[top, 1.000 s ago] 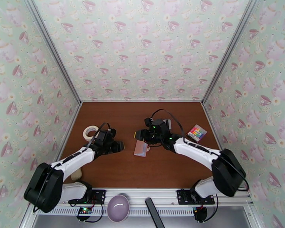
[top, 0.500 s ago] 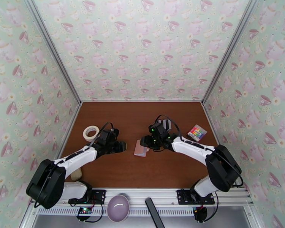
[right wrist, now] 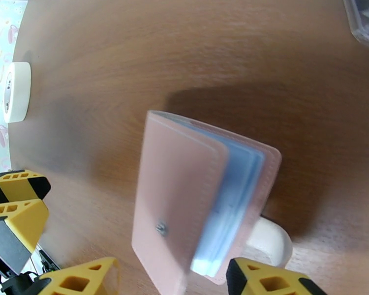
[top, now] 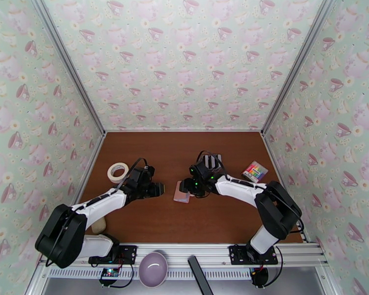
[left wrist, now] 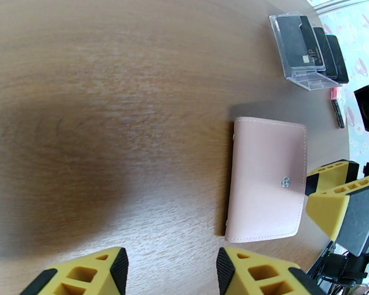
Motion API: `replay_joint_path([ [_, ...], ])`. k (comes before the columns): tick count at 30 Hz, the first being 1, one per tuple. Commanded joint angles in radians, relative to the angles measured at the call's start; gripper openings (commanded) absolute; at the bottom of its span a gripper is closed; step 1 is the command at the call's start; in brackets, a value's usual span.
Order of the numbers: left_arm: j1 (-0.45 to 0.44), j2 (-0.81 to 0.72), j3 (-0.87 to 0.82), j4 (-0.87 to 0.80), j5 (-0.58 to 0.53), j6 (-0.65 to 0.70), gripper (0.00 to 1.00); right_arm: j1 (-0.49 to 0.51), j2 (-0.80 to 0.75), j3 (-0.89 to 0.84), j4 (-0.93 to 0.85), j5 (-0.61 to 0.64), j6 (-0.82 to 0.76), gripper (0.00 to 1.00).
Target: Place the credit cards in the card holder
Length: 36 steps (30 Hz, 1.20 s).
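The pink card holder (top: 181, 192) lies mid-table between the two grippers. In the right wrist view its cover (right wrist: 179, 192) stands slightly lifted, showing pale blue pockets (right wrist: 233, 192) and a white snap tab (right wrist: 269, 240). My right gripper (right wrist: 172, 279) hovers open over its near edge, with a fingertip on each side of it. My left gripper (left wrist: 169, 271) is open and holds nothing, a short way left of the holder (left wrist: 265, 180). The black and white credit cards (left wrist: 310, 43) stand bunched in a clear stand (top: 213, 160) behind the right gripper (top: 186, 185).
A white tape roll (top: 117, 171) lies at the left by the left arm. A colourful box (top: 254, 171) sits at the right near the wall. A lilac bowl (top: 153, 268) rests on the front rail. Bare brown table stretches in front of the holder.
My right gripper has come down and forward from near the card stand to the holder, and its jaws have widened. My left gripper has edged slightly right.
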<state>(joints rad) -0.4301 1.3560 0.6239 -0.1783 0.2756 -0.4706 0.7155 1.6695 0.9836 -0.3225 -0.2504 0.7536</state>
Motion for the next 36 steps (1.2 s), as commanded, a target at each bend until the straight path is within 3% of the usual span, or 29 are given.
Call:
replay_joint_path([
  [1, -0.006, 0.011, -0.020, 0.024, -0.007, 0.003, 0.54, 0.008, 0.032, 0.022, 0.017, -0.020, -0.009, 0.62],
  [16, -0.006, -0.022, -0.042, 0.022, 0.006, 0.010, 0.54, 0.019, 0.054, 0.107, 0.052, -0.078, 0.021, 0.63],
  [36, 0.015, -0.095, -0.047, -0.040, 0.015, 0.041, 0.54, 0.070, 0.212, 0.291, 0.097, -0.161, 0.065, 0.63],
])
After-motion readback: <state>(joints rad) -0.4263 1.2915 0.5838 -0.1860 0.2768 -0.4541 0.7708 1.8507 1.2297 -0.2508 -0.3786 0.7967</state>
